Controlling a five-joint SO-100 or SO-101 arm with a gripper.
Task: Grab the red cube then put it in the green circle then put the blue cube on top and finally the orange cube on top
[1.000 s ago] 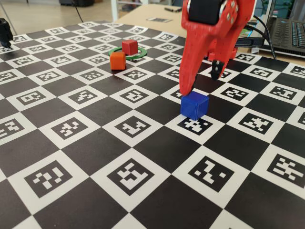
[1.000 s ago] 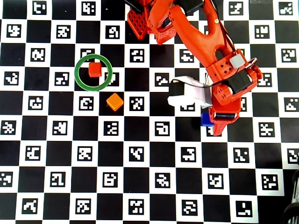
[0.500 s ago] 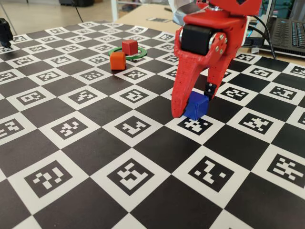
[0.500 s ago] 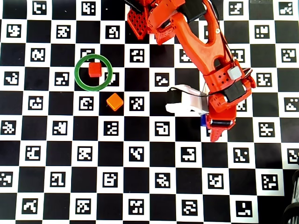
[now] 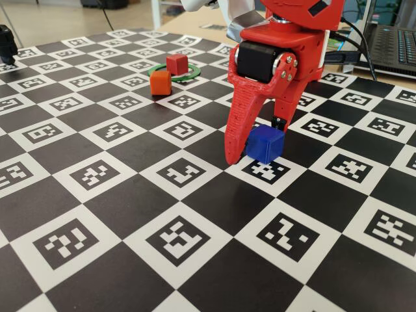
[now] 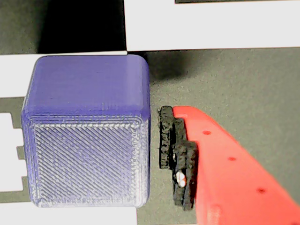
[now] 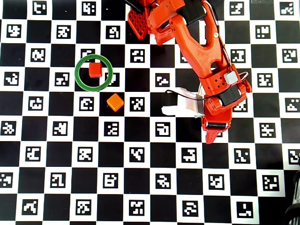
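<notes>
With the small red plastic cube (image 7: 95, 70) already inside the thin green ring (image 7: 78, 80), second step now: open red claw (image 5: 255, 145) straddling the small blue plastic cube (image 5: 264, 143), not yet squeezing. Next: pinch, lift, carry toward ten o'clock in the overhead view.

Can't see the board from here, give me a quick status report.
Gripper open, straddling the blue cube, not clamped. Red cube inside green circle. Orange cube beside the ring, not blocking.

Work surface: checkerboard mat (image 5: 130, 214), black squares alternating with white marker squares. Beyond it at 12 o'clock, pale wooden tabletop (image 5: 195, 18). Laptop (image 5: 393, 42) at 2 o'clock. Even lighting.
</notes>
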